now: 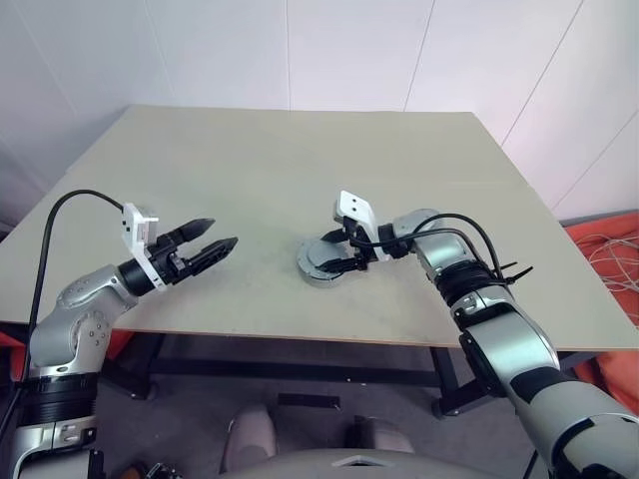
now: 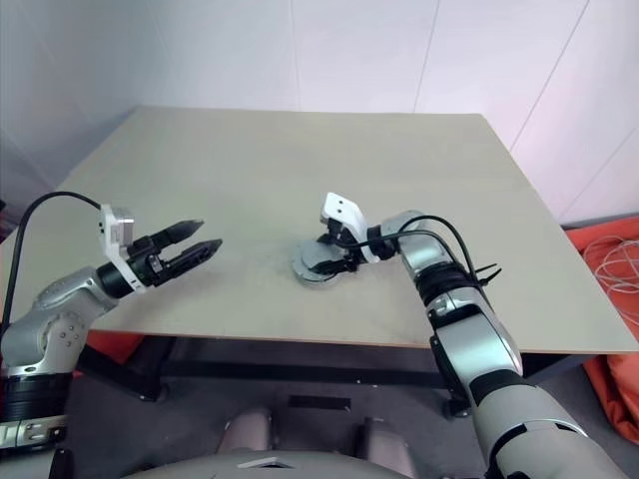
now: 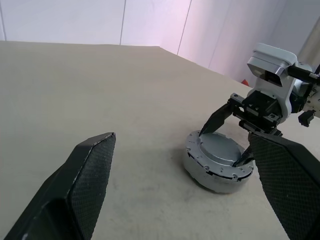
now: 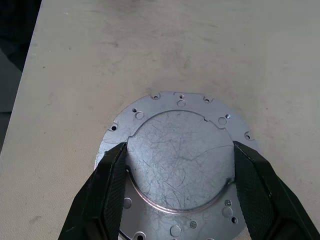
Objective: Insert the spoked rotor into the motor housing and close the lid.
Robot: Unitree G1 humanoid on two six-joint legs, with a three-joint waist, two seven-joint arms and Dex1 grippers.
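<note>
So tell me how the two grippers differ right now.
The left gripper hangs in the air over bare table, well clear of the silver round assembly; the right gripper is down at it, a finger on either side of its raised round top. The left gripper holds nothing; the right straddles that raised part. Both have two black fingers, spread apart.

Even, diffuse indoor light lit the table [image 1: 300,160] brightly, casting only soft shadows beneath the silver round assembly [image 3: 217,162] (whose scratched top gave a dull sheen), while the nearest left gripper fingers [image 3: 85,185] looked slightly soft.
</note>
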